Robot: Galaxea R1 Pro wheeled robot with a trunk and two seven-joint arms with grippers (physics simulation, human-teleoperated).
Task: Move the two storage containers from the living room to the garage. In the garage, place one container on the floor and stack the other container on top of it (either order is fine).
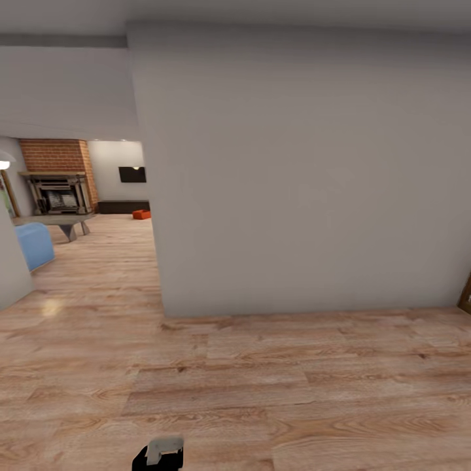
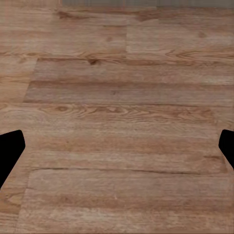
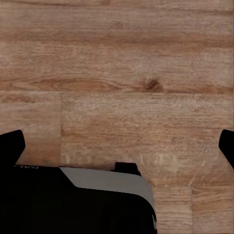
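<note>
floor (image 1: 275,386): light wood planks, satin | wall (image 1: 307,170): matt grey | fireplace (image 1: 55,157): red brick

Both black two-fingered pincers, left (image 2: 117,146) and right (image 3: 117,146), spread wide, holding nothing, pointed down; grey-and-black body part (image 1: 159,454) low ahead.

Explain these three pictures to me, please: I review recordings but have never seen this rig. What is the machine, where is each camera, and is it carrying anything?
This is a simulated wheeled robot with two arms. The large picture comes from its head camera: a plain grey wall stands ahead on a light wood plank floor. Through the opening at left lies a living room with a red brick fireplace, and far off a small orange-red box sits on the floor.

The other two pictures come from cameras near each arm's gripper, looking down at the planks. The black shapes at the edges are the fingers of the left gripper and the right gripper, spread wide with nothing between them. So nothing is held.
</note>
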